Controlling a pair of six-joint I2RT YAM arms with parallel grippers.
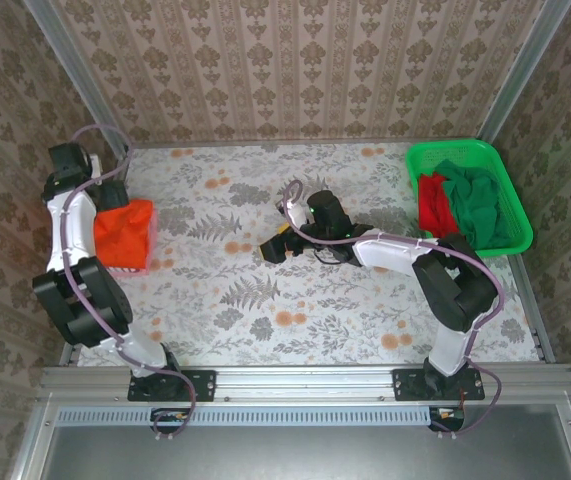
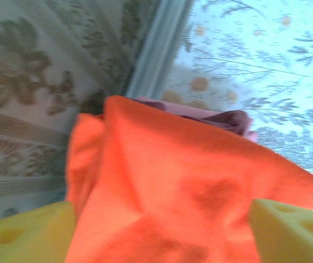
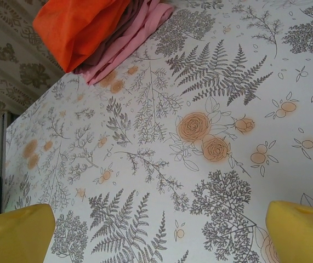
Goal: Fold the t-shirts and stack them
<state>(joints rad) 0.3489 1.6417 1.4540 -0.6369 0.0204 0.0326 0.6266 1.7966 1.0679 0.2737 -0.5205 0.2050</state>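
Orange t-shirt [image 2: 189, 181] is below the wide-open left gripper [image 2: 161, 230]
The right gripper [image 3: 161, 230] is being held wide open above the floral table [image 3: 145, 98].

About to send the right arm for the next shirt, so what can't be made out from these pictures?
Left wrist view: the pink-maroon t-shirt is mostly covered by the orange t-shirt, so its fold is hidden.
Top view: the red t-shirt and dark green t-shirt lie bunched in the green basket, too small to tell whether more lies beneath.

Open table [image 1: 265, 310] between orange t-shirt [image 1: 125, 232], basket [image 1: 445, 147]
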